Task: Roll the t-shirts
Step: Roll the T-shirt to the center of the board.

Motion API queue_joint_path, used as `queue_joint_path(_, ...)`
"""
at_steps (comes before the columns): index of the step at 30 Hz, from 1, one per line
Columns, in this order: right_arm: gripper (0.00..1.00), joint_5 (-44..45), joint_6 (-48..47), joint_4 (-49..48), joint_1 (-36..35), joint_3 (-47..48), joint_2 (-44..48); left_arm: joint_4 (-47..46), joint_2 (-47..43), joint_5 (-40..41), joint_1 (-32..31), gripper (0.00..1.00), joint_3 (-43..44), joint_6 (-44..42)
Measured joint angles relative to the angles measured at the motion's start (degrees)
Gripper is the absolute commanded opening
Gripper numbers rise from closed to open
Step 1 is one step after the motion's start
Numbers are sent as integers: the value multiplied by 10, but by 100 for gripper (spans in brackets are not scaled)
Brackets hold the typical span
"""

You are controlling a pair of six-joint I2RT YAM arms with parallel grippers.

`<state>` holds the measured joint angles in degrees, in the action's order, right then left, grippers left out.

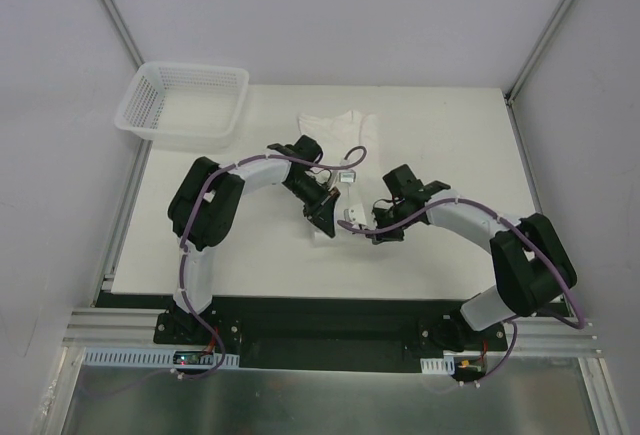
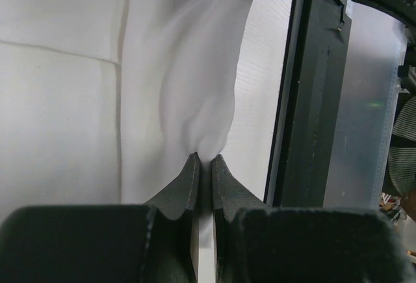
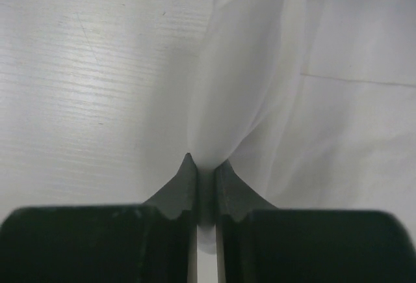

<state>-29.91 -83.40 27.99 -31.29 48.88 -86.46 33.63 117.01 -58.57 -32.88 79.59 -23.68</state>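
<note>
White table (image 1: 455, 150) — t-shirt (image 1: 335, 127) pinched in left gripper (image 2: 205, 161), right gripper (image 3: 205, 163); seemingly raised.

A lab cell: white panel walls (image 1: 320, 15), aluminium mounting rail (image 1: 110, 331)

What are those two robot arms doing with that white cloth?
The two robot arms are working on a white t-shirt lying on the table. The left hand and the right hand are each pinched shut on a bit of cloth at the shirt's near end. It isn't rolled yet, and most of it lies flat. A white basket sits at the far left corner, apart from the shirt.
</note>
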Motion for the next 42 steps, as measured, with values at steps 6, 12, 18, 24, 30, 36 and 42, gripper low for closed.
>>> queue_joint_path(6,1,-24,0,71,0,17,-2,19,0,-25,3,0,0,7)
queue_joint_path(12,1,-64,20,162,0,52,-4,33,-6,-59,3,0,-32,24)
queue_joint_path(18,1,-106,41,254,15,106,-58,42,-10,-86,4,0,-48,71)
queue_joint_path(24,1,-148,35,311,67,156,-157,44,20,-96,20,0,-11,111)
queue_joint_path(30,1,-163,25,372,98,235,-259,53,73,-100,37,0,28,126)
queue_joint_path(36,1,-156,16,428,105,315,-341,66,101,-82,41,8,66,126)
queue_joint_path(42,1,-155,20,454,105,396,-412,66,91,-7,66,23,74,120)
